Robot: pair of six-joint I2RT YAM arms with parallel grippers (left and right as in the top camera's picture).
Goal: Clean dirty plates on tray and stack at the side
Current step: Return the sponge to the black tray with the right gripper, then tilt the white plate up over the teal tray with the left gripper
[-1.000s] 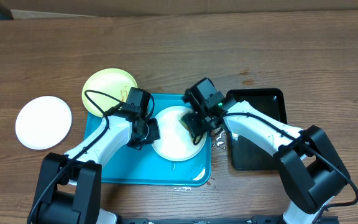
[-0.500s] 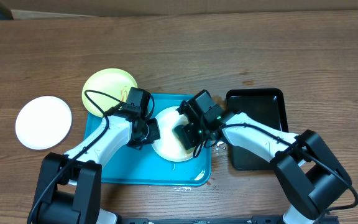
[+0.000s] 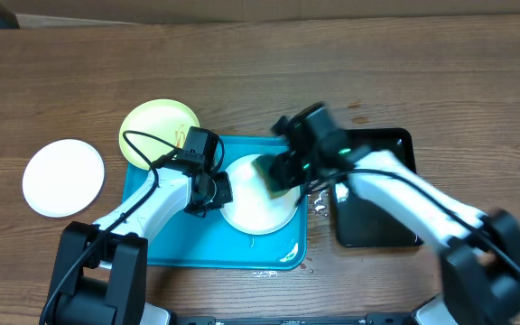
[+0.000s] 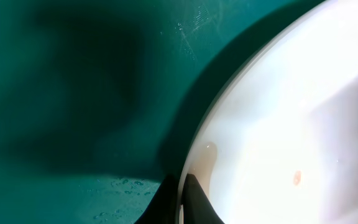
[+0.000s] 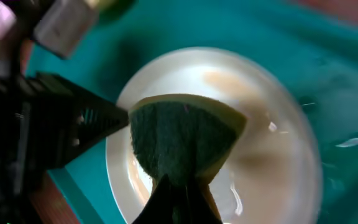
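A white plate [image 3: 253, 206] lies on the turquoise tray [image 3: 174, 244]. My left gripper [image 3: 217, 191] is shut on the plate's left rim; the left wrist view shows its fingers [image 4: 182, 202] pinching the white edge [image 4: 278, 143], with a small brown speck on the plate. My right gripper [image 3: 283, 171] is shut on a green and yellow sponge [image 5: 182, 138] over the plate [image 5: 272, 162], which shows brown smears. A pale yellow-green plate [image 3: 156, 126] lies partly on the tray's far left corner. Another white plate [image 3: 63, 177] sits on the table at the left.
A black rectangular tray [image 3: 377, 194] lies right of the turquoise tray. Water drops lie on the table between the two trays [image 3: 319, 203]. The wooden table [image 3: 332, 63] stretches behind. The right arm is blurred by motion.
My right gripper with the sponge moved from the plate's middle back toward its upper right edge. The left gripper and the plates have not moved.
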